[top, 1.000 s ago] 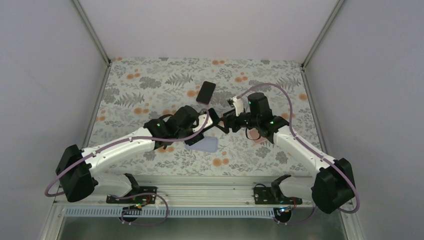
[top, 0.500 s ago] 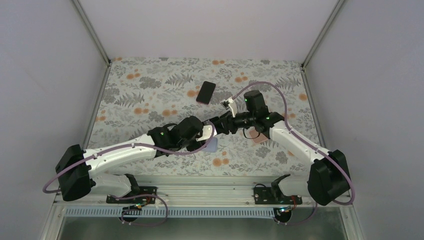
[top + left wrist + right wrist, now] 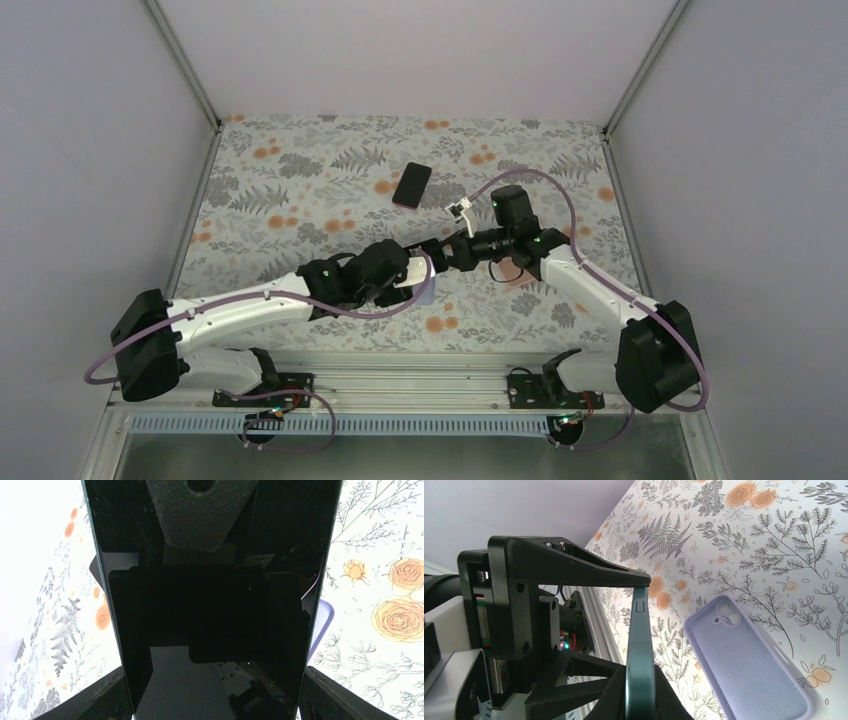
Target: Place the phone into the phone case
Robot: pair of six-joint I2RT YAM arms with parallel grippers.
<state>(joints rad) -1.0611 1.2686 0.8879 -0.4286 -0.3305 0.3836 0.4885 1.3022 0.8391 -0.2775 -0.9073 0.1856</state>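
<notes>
The left gripper holds the phone across its width, one finger on each long edge, with the dark screen facing the left wrist camera. The right gripper, spread one second ago, is now pressed together on the phone's thin edge, so both grippers clamp the same device. In the right wrist view the phone stands on edge, upright, above the table and clear of it. The phone case lies flat on the table with its open side up and its camera cut-out toward the far end, just beside and below the phone, not touching it. Compared with one second ago, both grippers sit nearer the arm bases. In the top view the left gripper now covers most of the case, leaving only one lavender corner exposed; earlier a larger part showed. A black handset lies flat farther back on the table, well apart from the grippers, in the same position as before.
</notes>
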